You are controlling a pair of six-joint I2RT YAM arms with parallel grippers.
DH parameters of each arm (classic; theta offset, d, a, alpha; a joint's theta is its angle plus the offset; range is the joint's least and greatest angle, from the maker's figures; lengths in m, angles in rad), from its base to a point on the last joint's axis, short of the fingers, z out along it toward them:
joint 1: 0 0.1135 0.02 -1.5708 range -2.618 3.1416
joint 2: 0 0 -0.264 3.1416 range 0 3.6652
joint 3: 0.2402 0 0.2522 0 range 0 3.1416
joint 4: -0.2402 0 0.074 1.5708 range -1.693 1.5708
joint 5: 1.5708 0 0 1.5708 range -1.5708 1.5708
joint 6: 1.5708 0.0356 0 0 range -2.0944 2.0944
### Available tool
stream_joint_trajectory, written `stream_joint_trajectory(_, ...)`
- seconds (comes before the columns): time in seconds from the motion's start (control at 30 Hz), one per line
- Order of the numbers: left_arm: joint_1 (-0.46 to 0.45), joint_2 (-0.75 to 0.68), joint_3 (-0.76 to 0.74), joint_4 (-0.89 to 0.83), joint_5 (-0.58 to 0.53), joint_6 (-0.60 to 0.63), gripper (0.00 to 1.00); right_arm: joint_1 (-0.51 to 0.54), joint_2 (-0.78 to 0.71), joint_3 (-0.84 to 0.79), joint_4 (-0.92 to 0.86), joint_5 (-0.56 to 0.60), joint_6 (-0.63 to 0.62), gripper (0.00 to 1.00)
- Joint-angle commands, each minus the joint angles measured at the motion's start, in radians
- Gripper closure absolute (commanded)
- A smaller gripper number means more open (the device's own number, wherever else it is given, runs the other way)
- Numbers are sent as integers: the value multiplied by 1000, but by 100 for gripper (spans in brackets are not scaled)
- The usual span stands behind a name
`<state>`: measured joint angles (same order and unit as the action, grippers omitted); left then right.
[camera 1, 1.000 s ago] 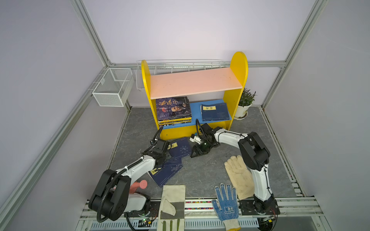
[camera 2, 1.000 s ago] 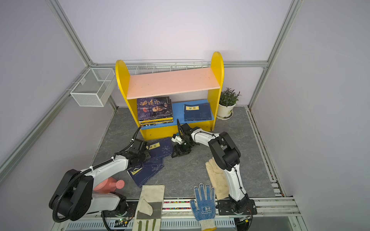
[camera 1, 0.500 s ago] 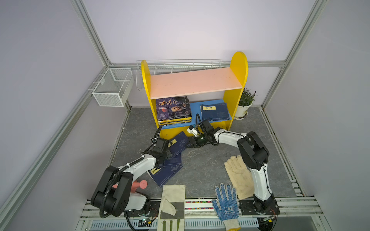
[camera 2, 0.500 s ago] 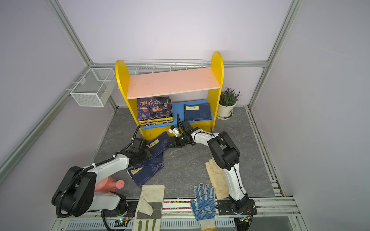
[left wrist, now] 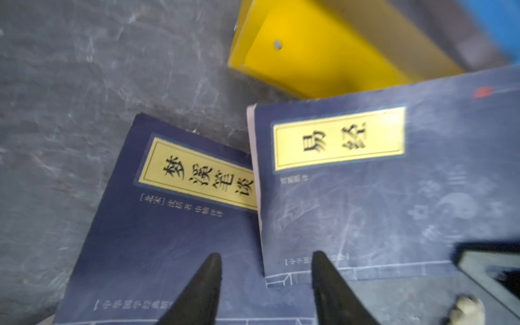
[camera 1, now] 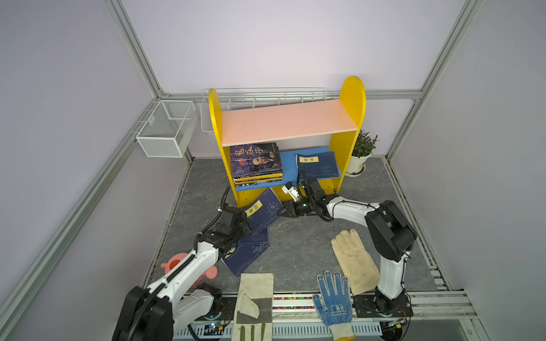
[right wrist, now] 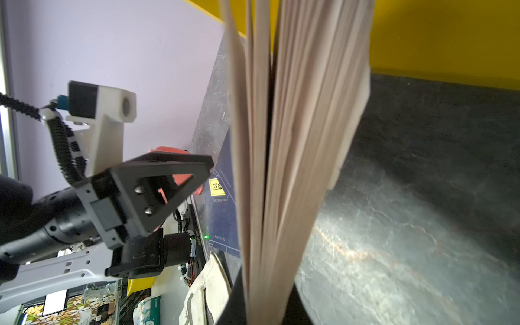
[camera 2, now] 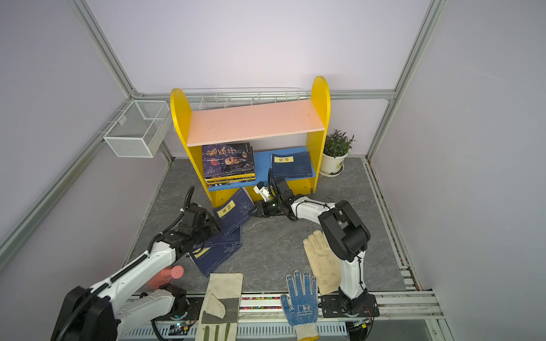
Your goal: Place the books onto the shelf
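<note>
R gripper (camera 1: 287, 211) is clenched on the page edge of a navy book (camera 1: 263, 210) marked 易经, tilted up, top corner by the shelf (camera 1: 351, 97) base. L gripper (left wrist: 266, 254) is spread, gripping nothing, over a 2nd book (left wrist: 157, 225) marked 梦溪笔谈, flat on the floor (camera 1: 295, 251). A book stack (camera 1: 255, 159) & a 论语 book (camera 1: 317, 165) lie on the blue board (camera 1: 288, 168). Gloves (camera 1: 353, 262) lie near the R arm.

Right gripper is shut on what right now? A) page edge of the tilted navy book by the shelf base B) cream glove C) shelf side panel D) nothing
A: in the right wrist view the fanned pages of the navy book run straight into the closed jaws, and in a top view the right gripper sits at that book's edge.
</note>
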<state>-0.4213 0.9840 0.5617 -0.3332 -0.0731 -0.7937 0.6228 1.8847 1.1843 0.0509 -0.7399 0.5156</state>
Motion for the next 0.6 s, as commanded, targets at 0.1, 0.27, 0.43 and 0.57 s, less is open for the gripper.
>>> stream_joint_trajectory(0.1, 16, -265, -1, -18, 43, -51, 34, -55, -199, -5, -60, -194, -94, 93)
stream_joint_trajectory(0.27, 19, -320, 0, 56, 145, -55, 22, -79, -301, -21, -120, -271, -160, 92)
stream_joint_trajectory(0.43, 19, -290, -28, 196, 263, -40, 17, -90, -308, 2, -75, -345, -122, 92)
stream_joint_trajectory(0.57, 19, -280, -61, 349, 382, -37, 16, -89, -301, 8, -59, -368, -98, 92)
